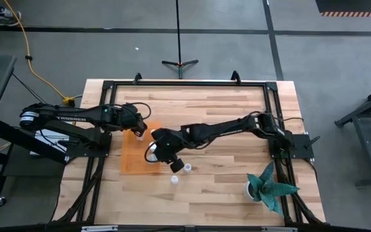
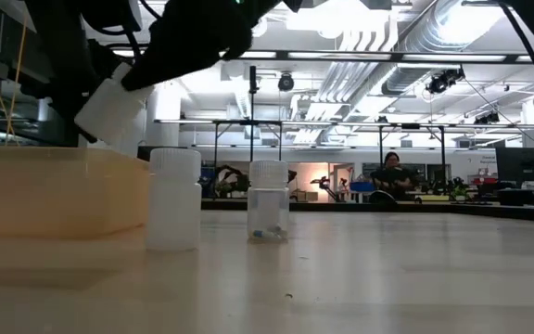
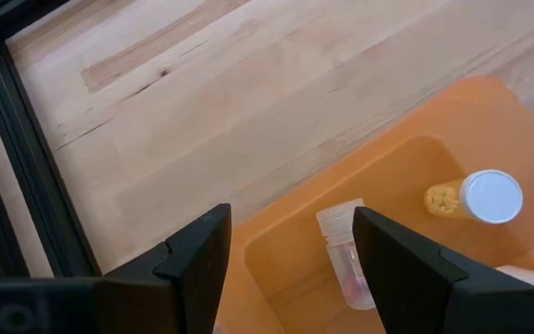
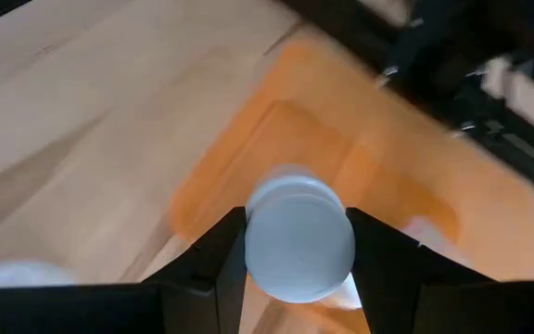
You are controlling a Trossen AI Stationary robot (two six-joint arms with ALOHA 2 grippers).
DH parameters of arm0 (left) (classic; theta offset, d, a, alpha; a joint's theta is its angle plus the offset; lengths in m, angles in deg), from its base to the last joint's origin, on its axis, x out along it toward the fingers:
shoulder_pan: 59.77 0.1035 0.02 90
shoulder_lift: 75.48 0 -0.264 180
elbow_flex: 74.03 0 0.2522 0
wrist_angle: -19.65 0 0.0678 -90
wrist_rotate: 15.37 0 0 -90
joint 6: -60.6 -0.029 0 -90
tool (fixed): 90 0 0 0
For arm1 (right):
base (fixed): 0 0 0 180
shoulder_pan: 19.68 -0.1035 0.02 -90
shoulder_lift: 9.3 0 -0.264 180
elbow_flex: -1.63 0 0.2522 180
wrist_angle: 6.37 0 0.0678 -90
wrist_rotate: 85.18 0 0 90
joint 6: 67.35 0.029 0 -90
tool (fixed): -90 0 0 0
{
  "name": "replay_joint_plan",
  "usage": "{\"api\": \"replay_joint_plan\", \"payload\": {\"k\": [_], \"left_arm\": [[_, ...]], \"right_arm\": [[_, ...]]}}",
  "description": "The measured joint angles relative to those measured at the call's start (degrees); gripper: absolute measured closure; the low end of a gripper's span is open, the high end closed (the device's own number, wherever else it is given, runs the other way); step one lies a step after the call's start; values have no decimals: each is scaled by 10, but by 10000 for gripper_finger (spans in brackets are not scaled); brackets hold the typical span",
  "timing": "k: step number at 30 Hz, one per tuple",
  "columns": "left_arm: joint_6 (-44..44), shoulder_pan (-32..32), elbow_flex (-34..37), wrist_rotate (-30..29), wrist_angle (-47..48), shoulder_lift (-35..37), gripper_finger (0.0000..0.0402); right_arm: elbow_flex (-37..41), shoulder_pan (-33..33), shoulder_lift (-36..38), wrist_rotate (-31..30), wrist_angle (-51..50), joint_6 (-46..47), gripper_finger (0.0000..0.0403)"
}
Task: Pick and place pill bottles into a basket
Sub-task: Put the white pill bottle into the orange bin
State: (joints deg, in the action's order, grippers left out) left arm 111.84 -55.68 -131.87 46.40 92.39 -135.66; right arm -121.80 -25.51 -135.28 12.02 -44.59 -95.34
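The orange basket (image 1: 134, 154) lies left of the table's middle; it also shows in the low view (image 2: 54, 190). Three pill bottles lie inside it, one clear (image 3: 346, 264) and one with yellow contents (image 3: 476, 197). Two more bottles stand upright on the table right of the basket (image 2: 174, 199) (image 2: 268, 201). My right gripper (image 1: 156, 149) is shut on a sixth bottle (image 2: 109, 109) over the basket's right edge. My left gripper (image 3: 290, 250) is open and empty above the basket's far end. My right gripper pinches the white bottle by its two opposite sides (image 4: 253, 241) between its two fingers. The bottle's round white end (image 4: 299, 232) faces the wrist camera. The fingers slant down from the table's right. The bottle is tilted and lifted clear (image 2: 109, 109) above the basket's rim.
A teal-green plant-like object (image 1: 270, 187) stands at the table's near right corner. A black frame (image 1: 185, 84) runs around the table top. Bare wood lies right of the two standing bottles. A person sits far off in the room behind (image 2: 392, 176).
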Motion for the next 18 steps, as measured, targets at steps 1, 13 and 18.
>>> {"api": "replay_joint_plan", "payload": {"k": [1,13,18], "left_arm": [[0,0,0,0,0,0,142],[0,0,0,0,1,0,142],[0,0,0,0,-2,0,142]], "right_arm": [[0,1,0,-3,9,4,254],[-1,1,-13,7,37,-13,254],[-35,6,-15,5,5,-44,254]]}}
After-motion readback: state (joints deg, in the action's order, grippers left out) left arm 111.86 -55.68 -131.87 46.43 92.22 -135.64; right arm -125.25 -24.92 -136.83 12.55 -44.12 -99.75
